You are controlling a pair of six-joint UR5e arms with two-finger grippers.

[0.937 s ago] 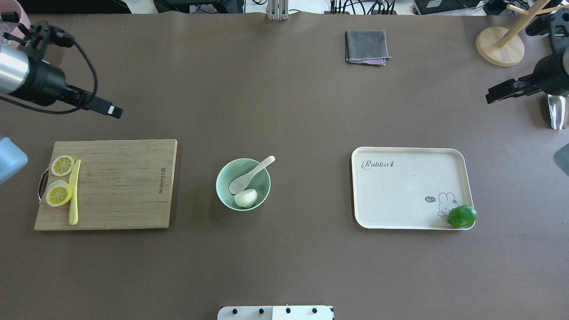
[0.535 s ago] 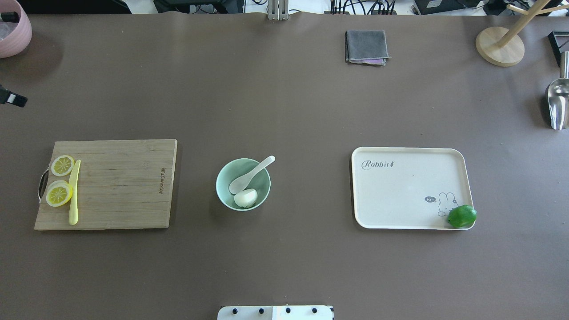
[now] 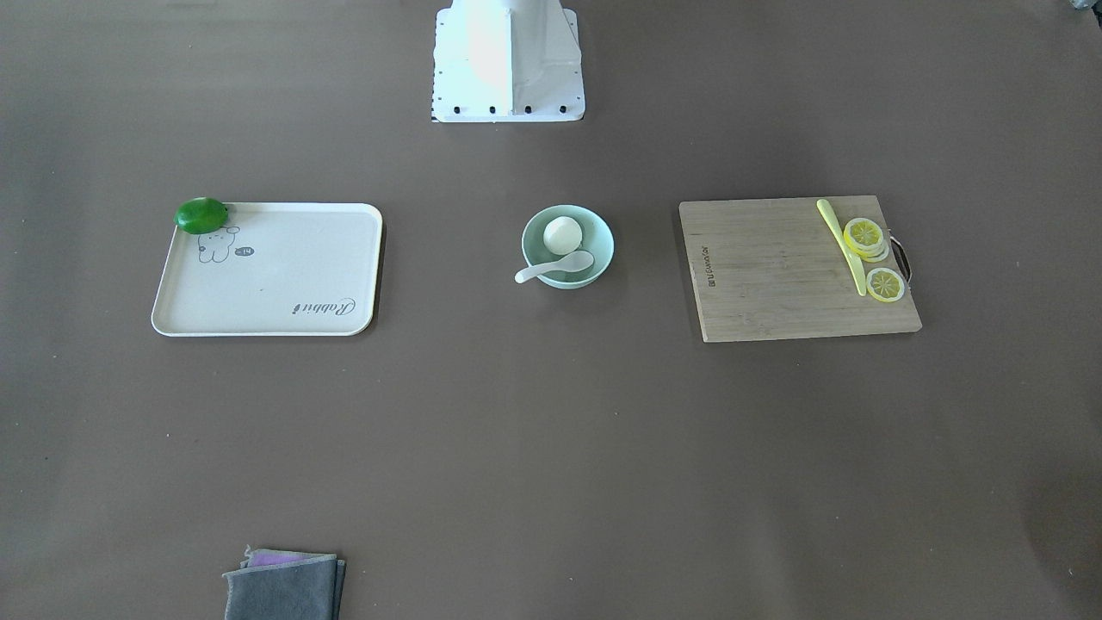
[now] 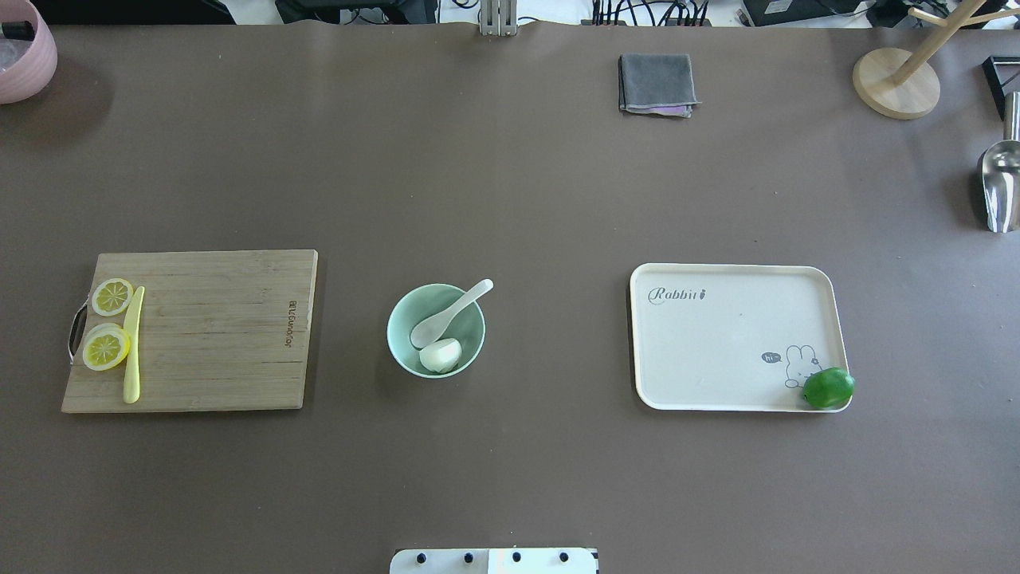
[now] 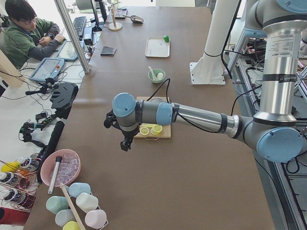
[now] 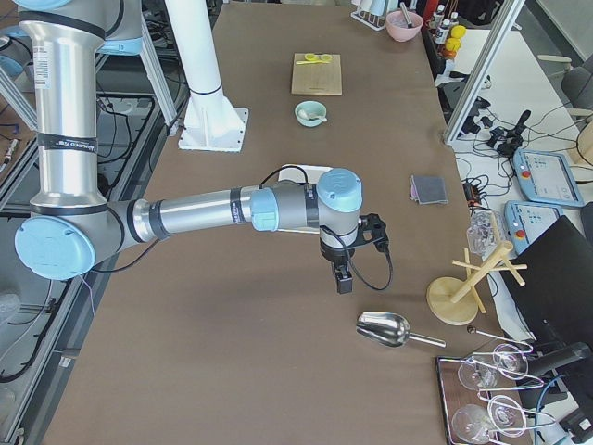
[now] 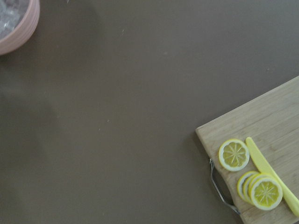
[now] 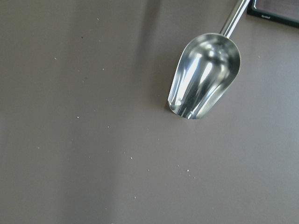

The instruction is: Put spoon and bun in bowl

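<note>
The pale mint-green bowl [image 4: 396,323] stands at the table's middle, also in the front view [image 3: 604,244]. The white bun [image 4: 441,355] lies inside it, also seen from the front [image 3: 562,234]. The white spoon [image 4: 446,315] rests with its scoop in the bowl and its handle over the rim, also seen from the front [image 3: 555,268]. My left gripper [image 5: 125,143] shows only in the left side view, hanging over bare table beyond the cutting board; I cannot tell if it is open. My right gripper [image 6: 344,281] shows only in the right side view, near the metal scoop; I cannot tell its state.
A wooden cutting board [image 4: 215,335] with lemon slices [image 4: 106,347] and a yellow-green knife [image 4: 132,343] lies on the left. A cream tray [image 4: 717,343] with a green fruit [image 4: 828,387] lies on the right. Grey cloth [image 4: 657,83], metal scoop [image 4: 1000,187], pink bowl [image 4: 24,52] and wooden stand [image 4: 896,84] sit at the edges.
Both arms have pulled outward and left the overhead view, the left arm to the left edge, the right arm to the right edge. Bowl, spoon and bun have not moved.
</note>
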